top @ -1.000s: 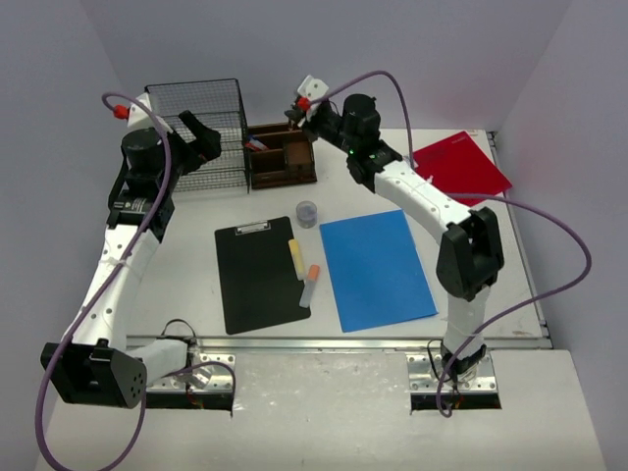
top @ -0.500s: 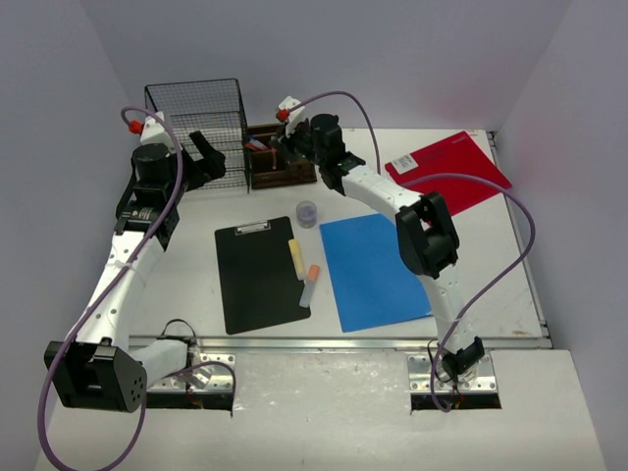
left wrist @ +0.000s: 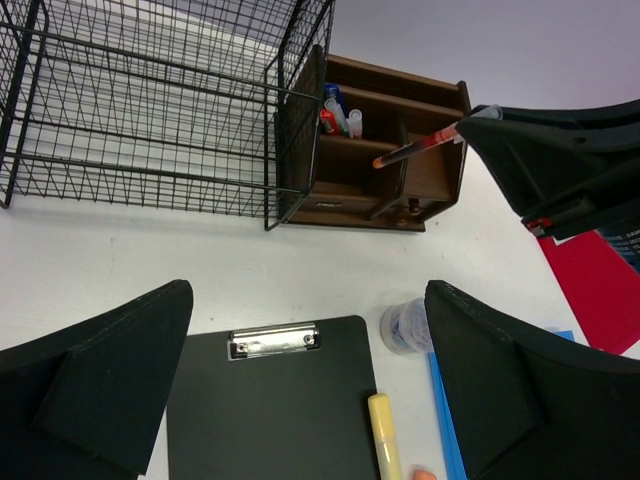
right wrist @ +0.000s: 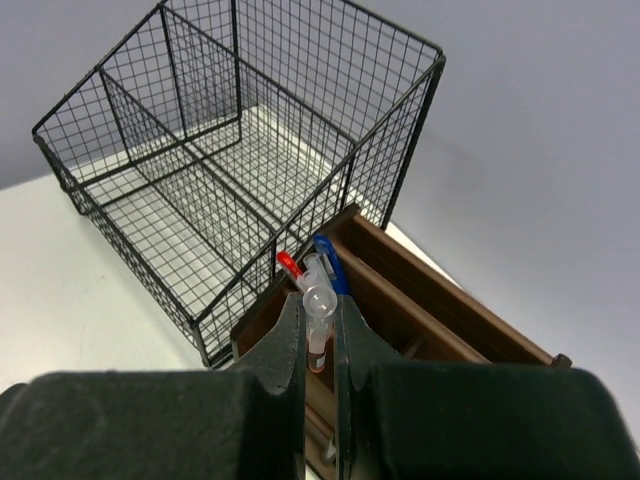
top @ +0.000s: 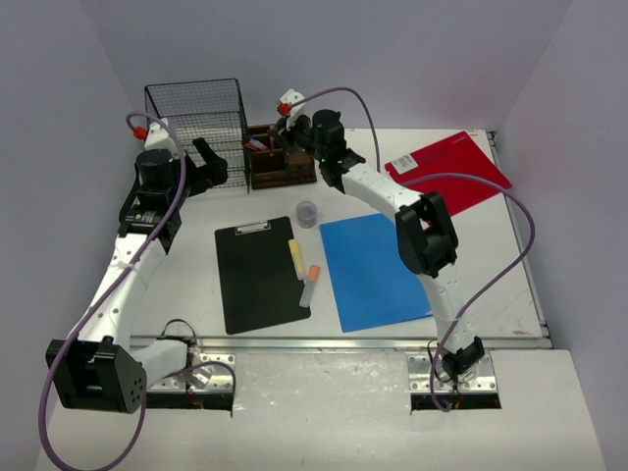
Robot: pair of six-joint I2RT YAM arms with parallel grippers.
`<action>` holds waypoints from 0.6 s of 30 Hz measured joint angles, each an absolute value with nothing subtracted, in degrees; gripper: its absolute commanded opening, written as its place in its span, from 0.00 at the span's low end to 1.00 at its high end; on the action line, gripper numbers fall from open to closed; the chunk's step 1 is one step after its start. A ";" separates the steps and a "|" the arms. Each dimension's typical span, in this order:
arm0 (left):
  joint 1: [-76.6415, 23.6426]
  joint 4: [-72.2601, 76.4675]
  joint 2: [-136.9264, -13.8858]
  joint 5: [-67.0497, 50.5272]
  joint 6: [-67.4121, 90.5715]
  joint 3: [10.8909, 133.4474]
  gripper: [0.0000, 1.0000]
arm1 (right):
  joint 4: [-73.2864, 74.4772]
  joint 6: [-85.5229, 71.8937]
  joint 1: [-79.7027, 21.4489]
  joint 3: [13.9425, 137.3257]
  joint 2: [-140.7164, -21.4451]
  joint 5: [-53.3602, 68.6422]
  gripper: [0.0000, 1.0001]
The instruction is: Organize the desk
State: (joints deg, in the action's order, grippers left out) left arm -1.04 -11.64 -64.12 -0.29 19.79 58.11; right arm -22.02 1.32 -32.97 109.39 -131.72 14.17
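Partly done: right gripper (right wrist: 320, 322) pinches a red pen (left wrist: 415, 152) over the organizer (top: 285, 169) at the desk's (top: 186, 285) twelve o'clock; left gripper (top: 213, 161) gapes empty; markers (top: 297, 257) lie unsorted.

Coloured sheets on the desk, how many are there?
2. On the desk, the blue sheet lies right of the clipboard; the red sheet lies at the far right corner. None seems hidden.
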 measured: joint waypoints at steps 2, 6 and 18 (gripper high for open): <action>-1.04 -11.58 -64.12 -0.42 19.79 58.06 1.00 | -22.38 1.87 -32.97 110.33 -131.86 13.92 0.00; -1.04 -11.36 -64.12 -0.50 19.79 58.06 1.00 | -24.20 3.27 -32.97 112.33 -132.56 13.62 0.00; -1.04 -11.33 -64.12 -0.47 19.79 57.43 1.00 | -26.71 7.36 -32.97 112.04 -136.04 12.95 0.00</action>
